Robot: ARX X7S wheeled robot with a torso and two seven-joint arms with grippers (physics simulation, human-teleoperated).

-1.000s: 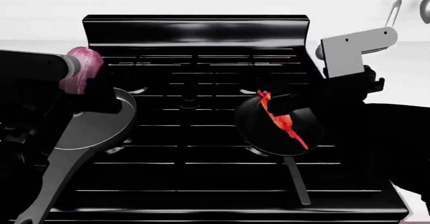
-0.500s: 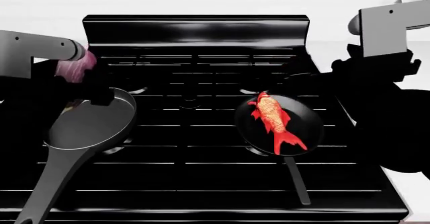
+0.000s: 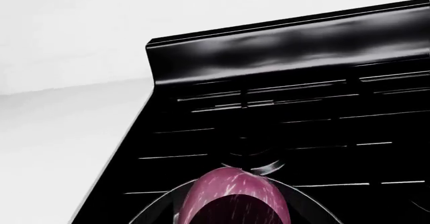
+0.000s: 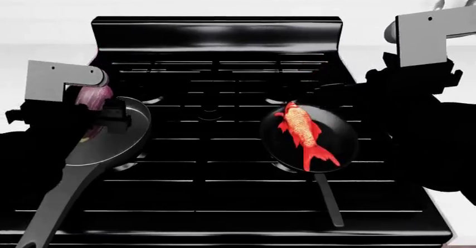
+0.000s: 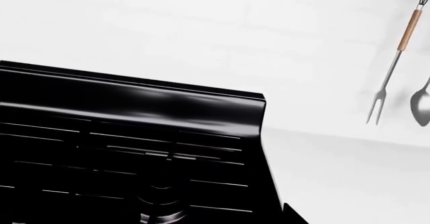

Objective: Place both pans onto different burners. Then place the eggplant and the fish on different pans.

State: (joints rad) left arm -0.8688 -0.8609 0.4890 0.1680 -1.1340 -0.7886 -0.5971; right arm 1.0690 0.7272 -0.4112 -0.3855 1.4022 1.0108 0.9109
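A glossy black gas stove (image 4: 215, 36) fills most of the head view, its raised back panel catching pale reflections and its grates (image 4: 215, 170) running in thin bright lines across the top. Behind it stands a plain white wall; to either side a white surface (image 3: 60, 133) runs level with the stove. In the right wrist view a long fork (image 5: 391, 63) and a spoon (image 5: 420, 103) hang on that wall from a dark hook.

Two pans sit on separate burners. The larger pan (image 4: 111, 139) is at the front left, its grey-lit bowl tilted toward the camera and its long handle running down to the lower left corner. The smaller pan (image 4: 331, 139) is at the front right, handle pointing toward the stove's front edge. The fish (image 4: 302, 134) lies flat inside it — head toward the back, red tail toward the handle.

The eggplant (image 4: 93, 97) shows pinkish-purple at the far rim of the larger pan, just under the left arm's grey bracket. The left end effector (image 4: 100, 114) is a dark mass against it; the left wrist view shows the eggplant (image 3: 235, 196) close below the camera, over the pan's rim, but whether the fingers pinch it or are spread cannot be told.

The right end effector (image 4: 349, 92) hangs above and behind the smaller pan, apart from the fish — its fingers merge into black, so their state cannot be told.
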